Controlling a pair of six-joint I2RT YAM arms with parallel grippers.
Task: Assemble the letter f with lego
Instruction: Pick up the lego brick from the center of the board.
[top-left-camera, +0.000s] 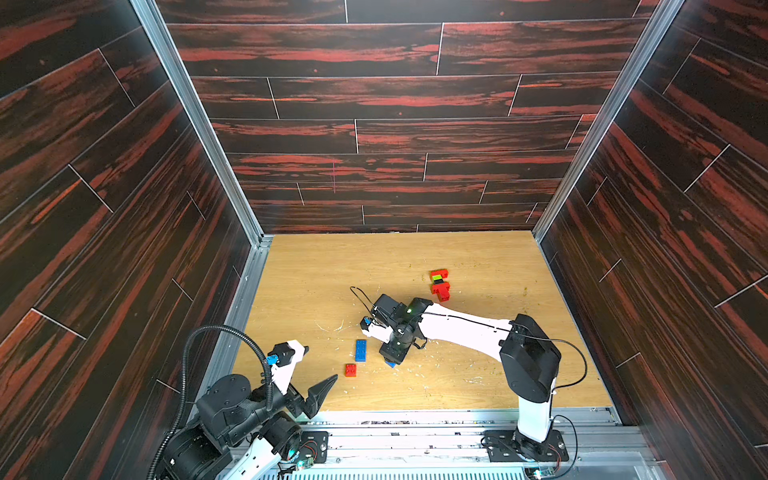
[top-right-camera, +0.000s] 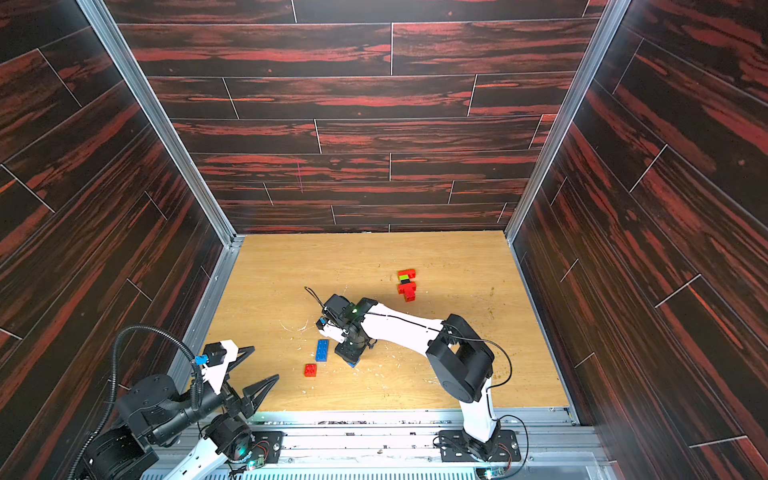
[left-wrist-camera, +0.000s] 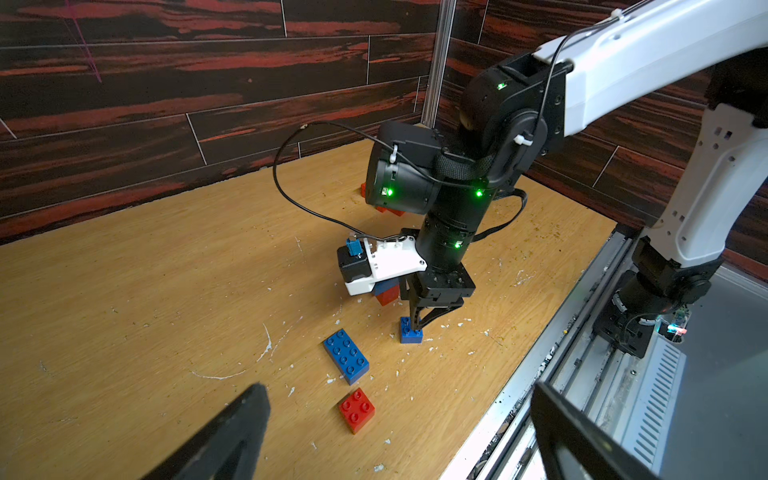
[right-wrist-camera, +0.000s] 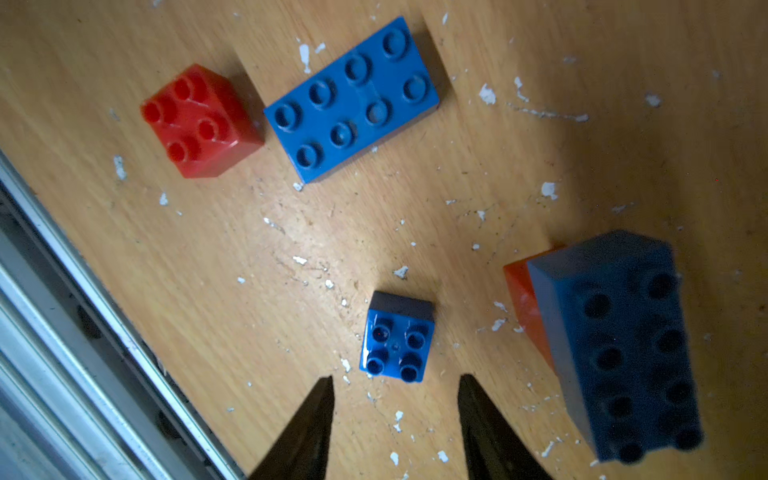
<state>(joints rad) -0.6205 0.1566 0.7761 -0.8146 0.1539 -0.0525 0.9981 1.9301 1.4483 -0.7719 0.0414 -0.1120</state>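
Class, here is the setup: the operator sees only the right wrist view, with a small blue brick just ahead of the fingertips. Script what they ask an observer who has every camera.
Operator: Is anything built yet, outside my picture?
Observer: Yes. A brick row of red, lime green and black pieces lies toward the far right of the table.
Operator: Where is the other arm's tool?
Observer: The left gripper is near the front left corner, jaws wide apart, with nothing between them.
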